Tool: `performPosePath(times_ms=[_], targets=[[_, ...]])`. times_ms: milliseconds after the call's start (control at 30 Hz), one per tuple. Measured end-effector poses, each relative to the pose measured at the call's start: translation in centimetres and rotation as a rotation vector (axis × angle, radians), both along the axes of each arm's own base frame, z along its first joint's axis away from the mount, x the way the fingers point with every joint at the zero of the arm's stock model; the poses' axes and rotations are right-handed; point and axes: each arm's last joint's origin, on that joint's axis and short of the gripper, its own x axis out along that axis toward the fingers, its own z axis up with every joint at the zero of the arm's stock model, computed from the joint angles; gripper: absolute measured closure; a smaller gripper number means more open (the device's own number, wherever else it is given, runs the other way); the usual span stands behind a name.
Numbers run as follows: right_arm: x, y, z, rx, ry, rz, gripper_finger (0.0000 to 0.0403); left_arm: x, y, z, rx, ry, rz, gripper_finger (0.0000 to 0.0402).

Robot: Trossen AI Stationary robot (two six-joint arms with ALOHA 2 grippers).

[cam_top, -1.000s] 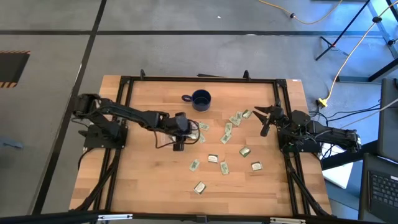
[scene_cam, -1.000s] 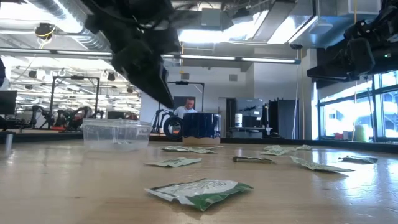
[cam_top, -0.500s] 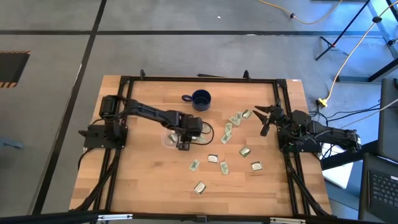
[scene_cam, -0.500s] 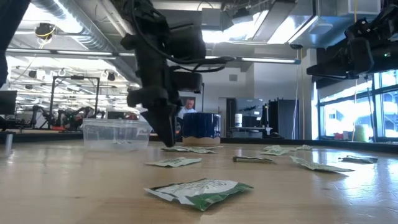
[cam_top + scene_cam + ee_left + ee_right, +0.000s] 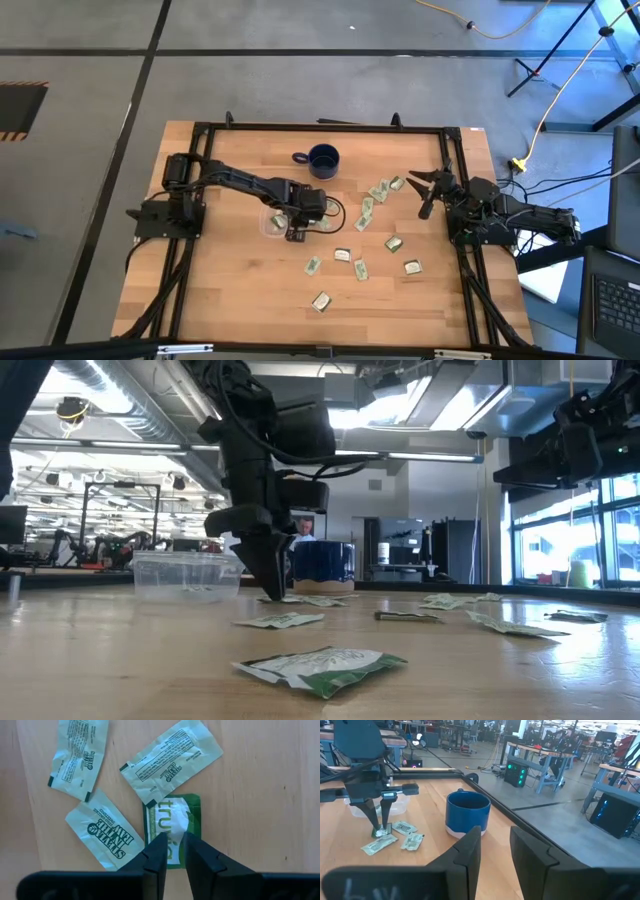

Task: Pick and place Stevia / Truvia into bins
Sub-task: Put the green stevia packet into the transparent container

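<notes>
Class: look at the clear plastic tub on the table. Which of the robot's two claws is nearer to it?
The left. The left claw is down at the table right beside the clear tub, fingers closing on a green Truvia sachet. The right claw waits across the table, beyond the scattered sachets.

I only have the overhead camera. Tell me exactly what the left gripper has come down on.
Observer: The wrist camera shows the left gripper right on a green Truvia packet, whose far end is tucked under a white packet.
Operator: Report where the tub is; the arm covers it for me.
Observer: From table height, the clear tub stands close beside that gripper, with the gripper's tip down at the tabletop.
Operator: Now give me the right arm.
Observer: Its wrist camera shows the right gripper open and holding nothing, facing the blue mug.
</notes>
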Motion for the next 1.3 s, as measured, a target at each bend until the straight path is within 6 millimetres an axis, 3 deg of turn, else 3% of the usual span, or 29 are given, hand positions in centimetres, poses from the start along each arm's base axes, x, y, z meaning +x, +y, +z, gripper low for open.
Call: performPosePath(times_ms=[533, 1000, 1300], targets=[[0.00, 0.00, 0.00, -0.001, 0.000, 0.001, 0.0295, -0.02, -0.09, -0.03, -0.029, 0.000, -0.008, 0.0399], [0.00, 0.01, 0.01, -0.001, 0.000, 0.001, 0.0295, 0.02, -0.33, -0.43, -0.137, 0.014, 0.027, 0.0337], [0.00, 0.00, 0.01, -0.001, 0.000, 0.001, 0.0295, 0.05, -0.29, -0.64, -0.112, 0.020, 0.031, 0.0364]])
